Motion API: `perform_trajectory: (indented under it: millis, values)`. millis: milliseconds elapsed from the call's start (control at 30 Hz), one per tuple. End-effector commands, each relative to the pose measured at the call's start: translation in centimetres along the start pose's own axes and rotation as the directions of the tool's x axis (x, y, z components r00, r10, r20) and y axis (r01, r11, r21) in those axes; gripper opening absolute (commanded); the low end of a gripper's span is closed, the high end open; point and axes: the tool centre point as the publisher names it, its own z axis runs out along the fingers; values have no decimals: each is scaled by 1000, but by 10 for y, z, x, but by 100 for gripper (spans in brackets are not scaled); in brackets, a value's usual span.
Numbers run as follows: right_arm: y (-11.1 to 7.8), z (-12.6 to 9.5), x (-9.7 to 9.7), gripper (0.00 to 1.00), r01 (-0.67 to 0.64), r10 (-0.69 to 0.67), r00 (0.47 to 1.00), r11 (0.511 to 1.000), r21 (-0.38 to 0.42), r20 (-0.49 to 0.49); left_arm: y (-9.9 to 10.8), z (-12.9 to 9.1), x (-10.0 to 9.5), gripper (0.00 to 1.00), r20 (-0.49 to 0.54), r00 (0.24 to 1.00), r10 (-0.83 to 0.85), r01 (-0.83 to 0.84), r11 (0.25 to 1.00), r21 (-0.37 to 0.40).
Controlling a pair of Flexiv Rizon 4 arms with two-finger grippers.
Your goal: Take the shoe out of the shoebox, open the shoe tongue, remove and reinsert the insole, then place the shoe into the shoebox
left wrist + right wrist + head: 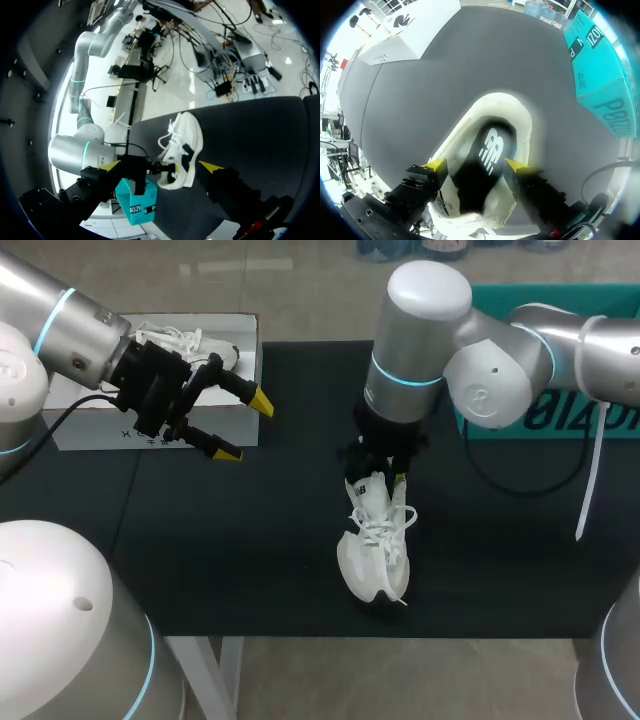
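A white shoe (375, 545) with loose laces lies on the black table (250, 560), toe toward the front edge. My right gripper (385, 478) is at its heel end. In the right wrist view the right gripper (476, 165) stands open, its yellow fingertips (436, 164) spread over the shoe's collar (520, 112), and the black insole (487, 152) lies inside the shoe between them. My left gripper (245, 428) hangs open above the table in front of the white shoebox (90, 400). From the left wrist, the shoe (185, 145) is ahead of the open left gripper (161, 166), apart from it.
The white shoebox holds another white shoe (185, 340) at the back left. A teal box (560, 410) sits at the back right, also seen as the teal box (600, 65) beside my right gripper. Bare table lies between the arms and along the front.
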Motion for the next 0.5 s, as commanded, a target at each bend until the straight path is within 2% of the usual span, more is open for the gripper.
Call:
perform_trajectory:
  millis: [33, 333, 500]
  values:
    - [-4, -11, -4, 100, -2, 2, 1000, 999, -37, -1, 0, 0, 0, 100, -3, 1000, 0, 0, 1000, -1]
    - [8, -45, -10, 100, 8, -6, 1000, 992, -128, 11, 0, 0, 0, 100, -3, 1000, 0, 0, 1000, -1]
    - [3, -72, -8, 100, 32, -28, 999, 986, -165, 24, 0, 0, 0, 100, -3, 1000, 0, 0, 1000, -1]
